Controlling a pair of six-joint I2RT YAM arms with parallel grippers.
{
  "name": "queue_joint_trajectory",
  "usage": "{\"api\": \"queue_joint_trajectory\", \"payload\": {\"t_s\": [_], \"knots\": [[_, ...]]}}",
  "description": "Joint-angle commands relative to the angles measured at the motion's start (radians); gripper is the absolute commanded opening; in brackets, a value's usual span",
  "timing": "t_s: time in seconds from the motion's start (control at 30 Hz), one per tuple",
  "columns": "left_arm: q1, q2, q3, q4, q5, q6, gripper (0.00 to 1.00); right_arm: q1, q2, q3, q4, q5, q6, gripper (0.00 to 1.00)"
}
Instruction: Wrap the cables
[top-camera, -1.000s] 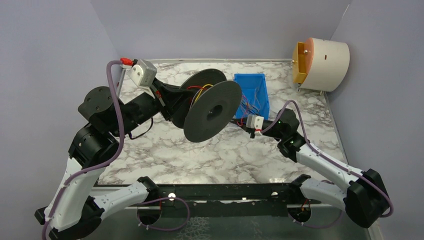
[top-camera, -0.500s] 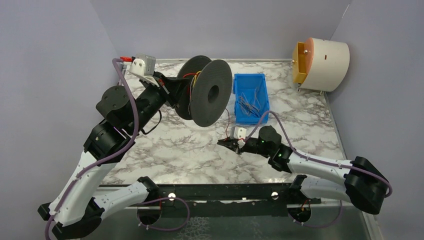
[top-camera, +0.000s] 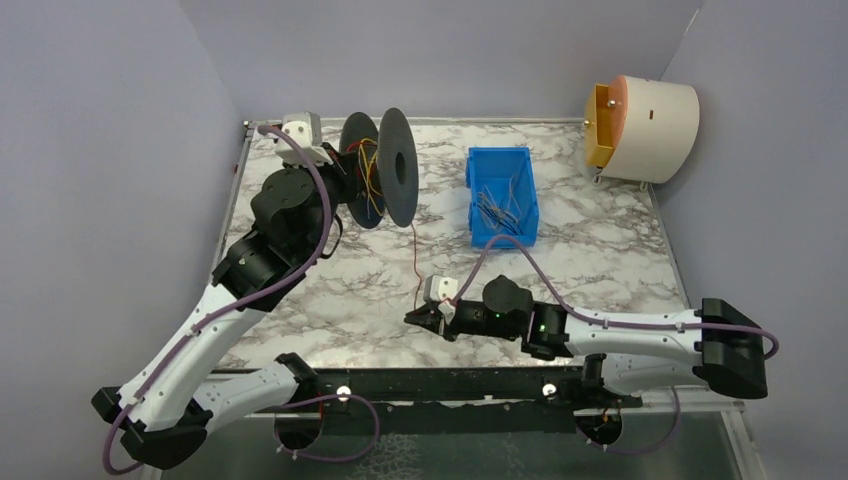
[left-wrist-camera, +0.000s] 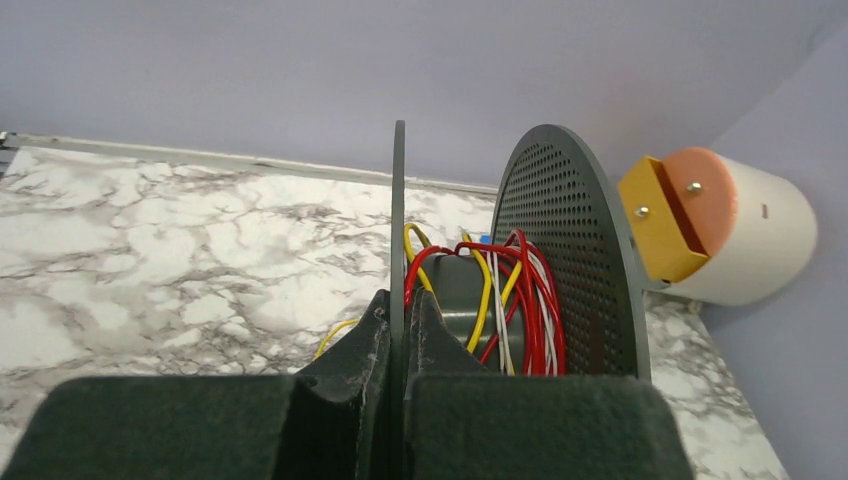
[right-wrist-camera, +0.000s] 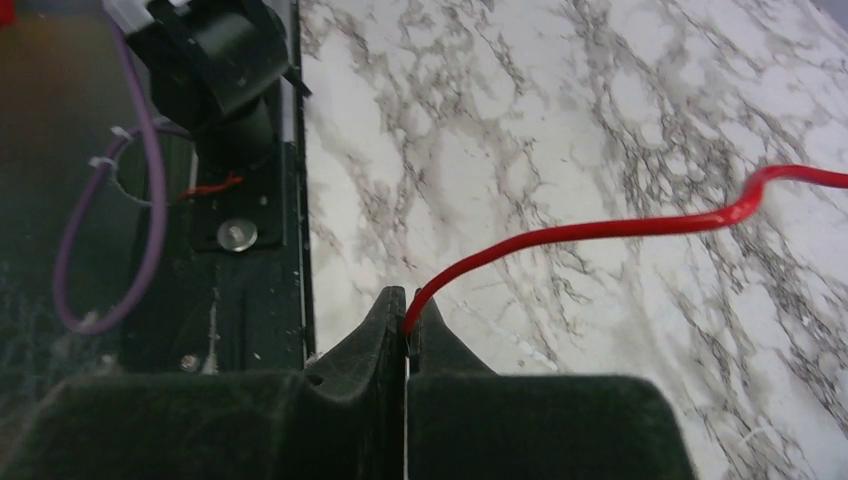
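At the back-left of the table, item one: black spool, standing on edge, both flanges seen at a slant from above. Its axis lies level and runs left to right, roughly along the table's back edge. The far flange is perforated; the near one is thin and plain.

Left tool: fingers closed tight on the rim of the near flange, one on each side of it.

Cables: red, yellow and white strands looped around the spool's hub between the flanges, a yellow loop hanging out on the near side.

Red cable: one free strand leaves the spool and runs almost straight toward the near edge of the table. It ends at the right tool, which sits low near the middle of that edge. Seen from the right wrist, the tool's fingers are pressed together on the strand's end, and the strand arcs away above the marble.

Blue bin: right of the spool, thin wires lying inside.

White drum with an orange face and a yellow bracket: at the back-right corner.

Table: white marble with grey veins, black rail along the near edge.

Walls: plain pale lavender-grey on three sides.
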Motion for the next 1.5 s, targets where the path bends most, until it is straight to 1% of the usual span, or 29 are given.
{"api": "queue_joint_trajectory", "payload": {"t_s": [0.0,0.17,0.33,0.47,0.6,0.77,1.0,1.1,1.23,1.33,1.47], "knots": [[-0.003,0.025,-0.03,0.189,-0.156,0.044,0.0,0.084,0.015,0.104,-0.158,0.101,0.057,0.01],[-0.003,0.091,-0.024,0.184,-0.173,0.071,0.0,0.129,0.017,0.195,-0.3,0.098,0.116,0.01],[-0.003,0.155,-0.034,0.183,-0.19,0.111,0.0,0.158,0.031,0.345,-0.512,0.116,0.155,0.01],[-0.003,0.175,-0.08,0.178,-0.19,0.125,0.0,0.161,0.023,0.444,-0.648,0.144,0.178,0.01],[-0.008,0.171,-0.133,0.174,-0.175,0.14,0.0,0.161,0.017,0.546,-0.798,0.239,0.18,0.01],[-0.041,0.174,-0.155,0.125,-0.125,0.187,0.0,0.162,-0.001,0.65,-0.948,0.365,0.165,0.01],[-0.12,0.177,-0.19,0.06,-0.023,0.254,0.0,0.154,0.022,0.791,-1.102,0.537,0.049,0.01],[-0.152,0.172,-0.213,0.028,0.037,0.292,0.0,0.137,0.025,0.84,-1.129,0.575,-0.022,0.01],[-0.183,0.154,-0.256,0.0,0.097,0.317,0.0,0.096,0.021,0.861,-1.124,0.609,-0.148,0.01],[-0.191,0.123,-0.292,-0.003,0.172,0.341,0.0,0.015,0.005,0.843,-1.083,0.569,-0.246,0.01],[-0.198,0.078,-0.324,-0.014,0.258,0.369,0.0,-0.096,-0.026,0.777,-0.998,0.472,-0.375,0.01]]}}
